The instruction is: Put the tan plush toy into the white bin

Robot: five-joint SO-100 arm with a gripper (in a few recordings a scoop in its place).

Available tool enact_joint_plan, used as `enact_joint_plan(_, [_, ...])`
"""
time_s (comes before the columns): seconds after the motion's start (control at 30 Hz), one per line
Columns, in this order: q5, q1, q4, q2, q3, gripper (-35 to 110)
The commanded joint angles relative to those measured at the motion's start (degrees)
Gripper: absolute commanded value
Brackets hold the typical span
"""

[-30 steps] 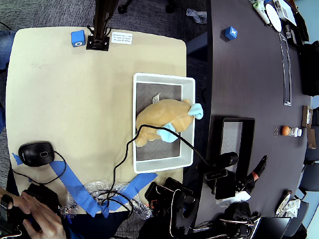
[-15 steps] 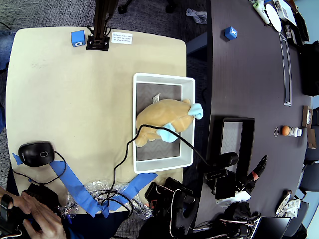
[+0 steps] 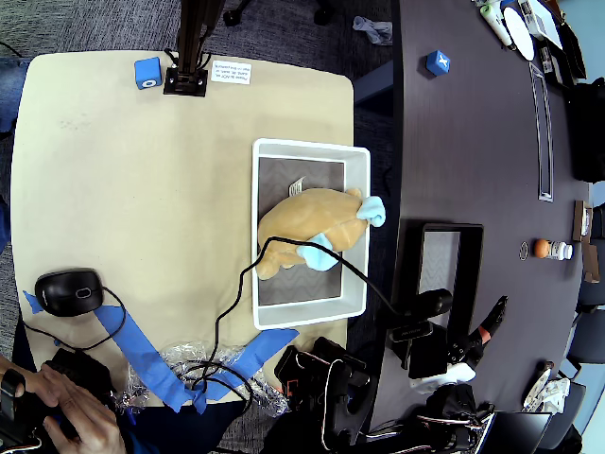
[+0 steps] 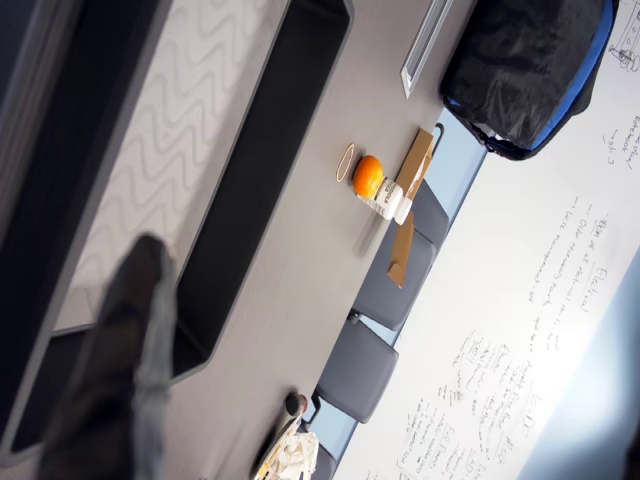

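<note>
One tan plush toy [image 3: 309, 229] lies inside the white bin [image 3: 356, 227], stretched across its middle over the grey patterned floor, with a light blue paw resting over the right rim and another blue patch toward the near side in the overhead view. Its body sits within the rims, so by this look the task seems done. A black cable [image 3: 236, 293] crosses the bin's near-left rim and the toy's near end, then runs on over the right rim.

The tool [image 4: 115, 370] shows in the wrist view as a blurred dark finger at the lower left; I cannot tell whether it is released or clenched, and nothing is seen in it. It points over a black tray [image 4: 250, 180] on the dark worktop [image 4: 320, 270], well apart from the bin.

The tan worktop [image 3: 123, 180] left of the bin is open. Toward the near edge lie a mouse [image 3: 66, 291], blue tape [image 3: 142, 355] and a person's hand [image 3: 66, 411].
</note>
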Motion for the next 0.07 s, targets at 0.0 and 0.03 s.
enact_joint_plan(0.0, [-0.62, 0.44, 0.70, 0.88, -0.97, 67])
enact_joint_plan(0.03, [-0.62, 0.44, 0.70, 0.88, -0.97, 67])
